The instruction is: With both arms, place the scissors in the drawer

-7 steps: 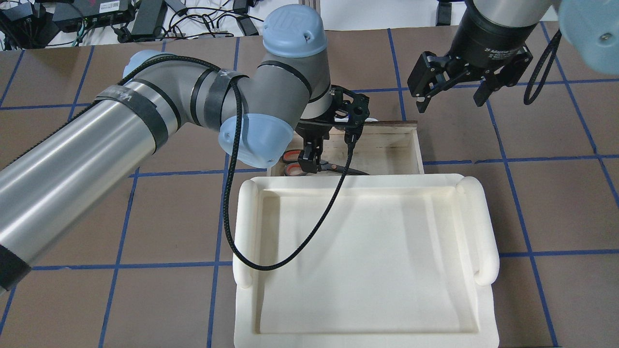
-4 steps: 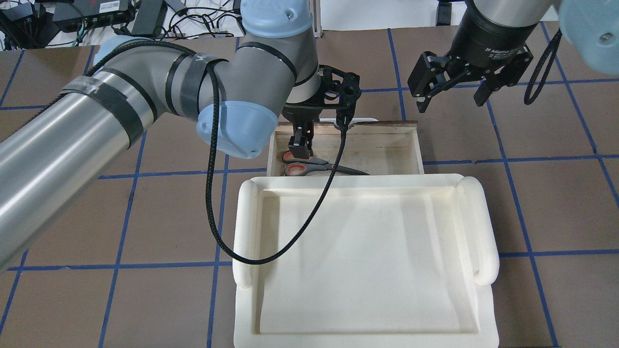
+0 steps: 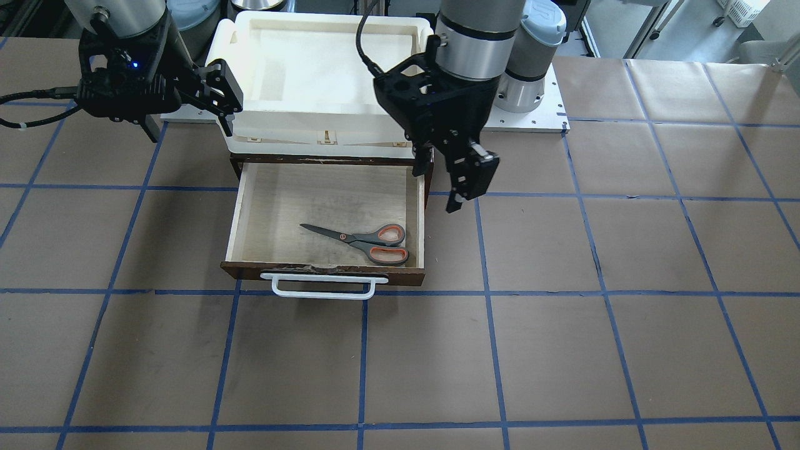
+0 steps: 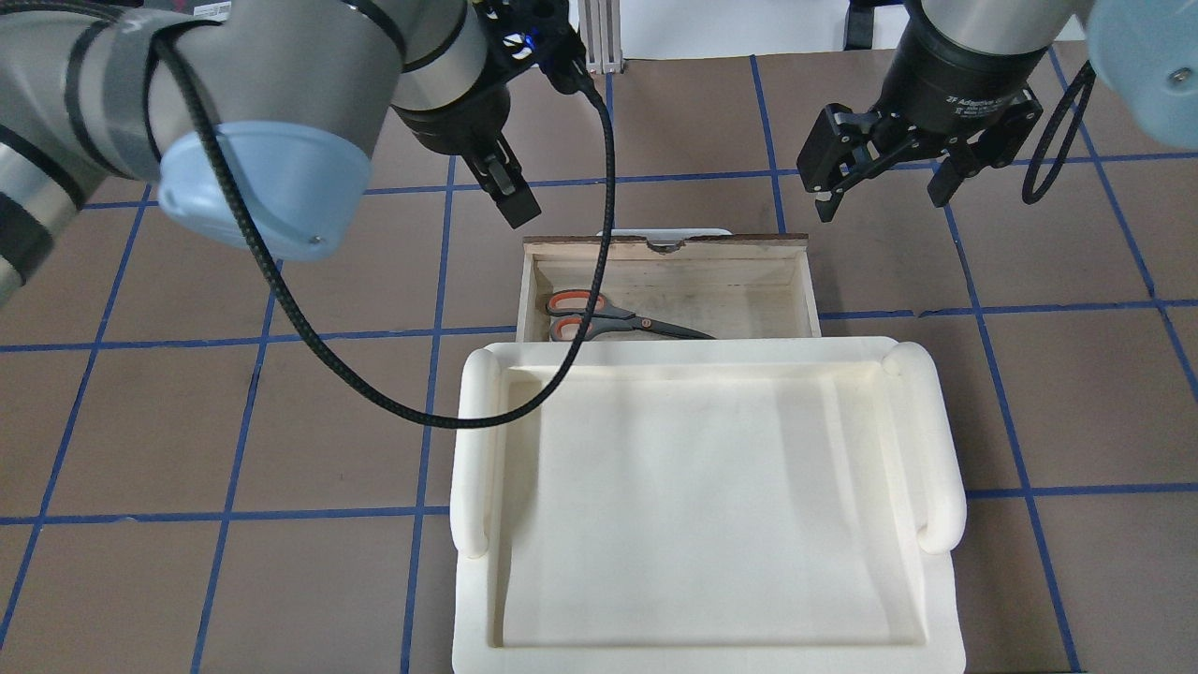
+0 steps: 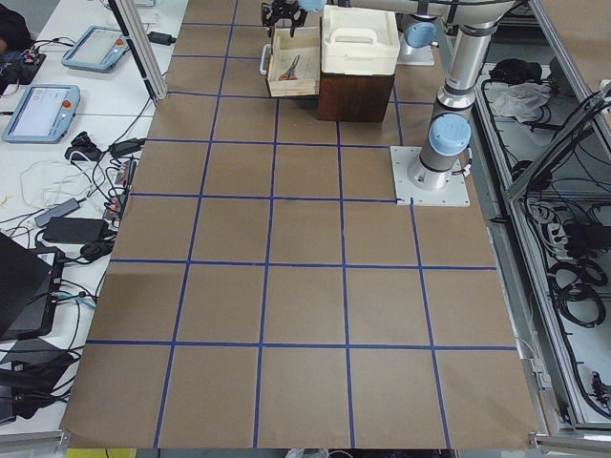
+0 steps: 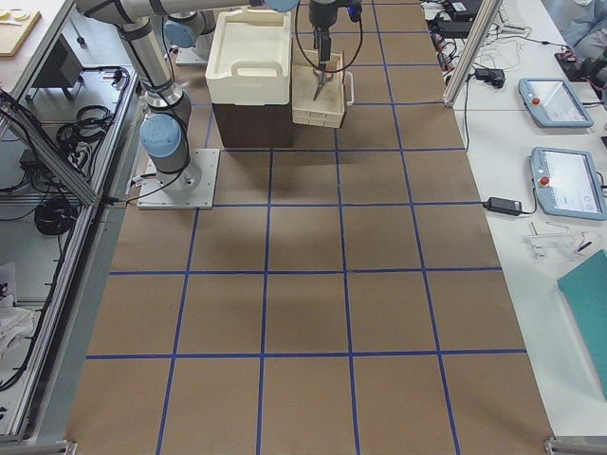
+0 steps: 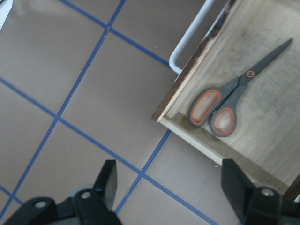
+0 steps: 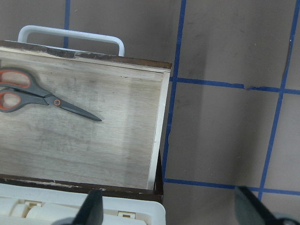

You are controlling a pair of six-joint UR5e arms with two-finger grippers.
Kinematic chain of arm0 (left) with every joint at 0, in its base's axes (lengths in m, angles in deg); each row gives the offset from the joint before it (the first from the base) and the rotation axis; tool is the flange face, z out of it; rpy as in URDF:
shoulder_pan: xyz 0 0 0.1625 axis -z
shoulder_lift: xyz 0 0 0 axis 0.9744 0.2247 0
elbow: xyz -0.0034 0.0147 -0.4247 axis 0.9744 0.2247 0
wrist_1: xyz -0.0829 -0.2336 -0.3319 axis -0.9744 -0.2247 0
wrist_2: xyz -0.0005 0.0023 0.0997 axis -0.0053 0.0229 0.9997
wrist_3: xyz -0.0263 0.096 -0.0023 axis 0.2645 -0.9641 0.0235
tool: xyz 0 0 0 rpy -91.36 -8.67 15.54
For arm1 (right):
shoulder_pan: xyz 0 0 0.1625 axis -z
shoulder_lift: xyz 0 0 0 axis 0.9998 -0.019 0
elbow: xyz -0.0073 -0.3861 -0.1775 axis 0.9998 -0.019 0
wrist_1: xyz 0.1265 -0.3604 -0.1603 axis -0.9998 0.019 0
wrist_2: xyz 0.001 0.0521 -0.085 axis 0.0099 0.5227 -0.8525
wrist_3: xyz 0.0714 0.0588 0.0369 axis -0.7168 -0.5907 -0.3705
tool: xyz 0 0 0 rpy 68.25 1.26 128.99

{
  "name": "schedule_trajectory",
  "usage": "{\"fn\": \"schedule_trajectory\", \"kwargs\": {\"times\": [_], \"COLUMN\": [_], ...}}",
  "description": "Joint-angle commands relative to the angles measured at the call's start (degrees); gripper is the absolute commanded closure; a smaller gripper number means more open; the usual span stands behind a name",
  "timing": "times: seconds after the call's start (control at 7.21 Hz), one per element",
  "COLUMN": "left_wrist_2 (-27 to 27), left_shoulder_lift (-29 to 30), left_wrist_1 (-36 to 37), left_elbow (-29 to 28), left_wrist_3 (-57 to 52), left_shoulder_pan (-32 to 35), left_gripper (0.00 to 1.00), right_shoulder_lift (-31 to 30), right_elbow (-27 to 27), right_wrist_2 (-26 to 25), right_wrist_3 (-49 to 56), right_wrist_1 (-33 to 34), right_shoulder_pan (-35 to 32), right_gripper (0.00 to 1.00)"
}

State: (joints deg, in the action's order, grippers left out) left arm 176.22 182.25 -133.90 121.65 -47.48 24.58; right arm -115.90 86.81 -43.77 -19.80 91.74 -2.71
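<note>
The scissors (image 3: 365, 238) lie flat inside the open drawer (image 3: 325, 272), handles toward the robot's left; they also show in the overhead view (image 4: 608, 323) and in both wrist views (image 7: 225, 105) (image 8: 42, 96). My left gripper (image 3: 444, 184) is open and empty, raised outside the drawer's left wall; in the overhead view (image 4: 507, 197) only one finger shows, and in its wrist view (image 7: 171, 187) both fingers stand wide apart. My right gripper (image 4: 882, 192) is open and empty, hovering beyond the drawer's right front corner; it also shows in the front view (image 3: 187, 112).
A cream-white plastic tray (image 4: 936, 440) sits on top of the dark cabinet behind the drawer. The drawer's white bar handle (image 3: 319, 287) points away from the robot. The left arm's black cable (image 4: 599, 215) hangs across the drawer. Brown table with blue grid lines all around.
My left gripper has risen out of the drawer and moved away toward the robot's left, leaving the scissors lying in the drawer. The right gripper has barely moved.
</note>
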Motion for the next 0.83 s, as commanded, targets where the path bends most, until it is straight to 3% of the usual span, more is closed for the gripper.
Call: {"fn": "schedule_trajectory", "kwargs": {"times": [0.0, 0.28, 0.55, 0.69], "left_wrist_2": [0.02, -0.15, 0.02, 2.89], "left_shoulder_lift": [-2.78, -3.84, -4.9, -4.64], "left_wrist_1": [-4.93, -10.38, -12.69, -12.86], "left_elbow": [0.04, 0.48, 0.92, 1.79], "left_wrist_3": [13.68, 20.35, 28.97, 29.35], "left_shoulder_pan": [-9.97, -16.66, -17.92, -17.92], "left_gripper": [0.0, 0.0, 0.0, 0.0], "right_shoulder_lift": [-0.1, -0.1, -0.1, -0.1], "right_elbow": [0.15, 0.15, 0.15, 0.15], "right_wrist_2": [-0.05, -0.05, -0.05, -0.05], "right_wrist_3": [0.31, 0.4, 0.4, 0.32], "right_wrist_1": [0.2, 0.2, 0.2, 0.2], "right_shoulder_pan": [0.04, 0.04, 0.04, 0.04], "right_gripper": [0.0, 0.0, 0.0, 0.0]}}
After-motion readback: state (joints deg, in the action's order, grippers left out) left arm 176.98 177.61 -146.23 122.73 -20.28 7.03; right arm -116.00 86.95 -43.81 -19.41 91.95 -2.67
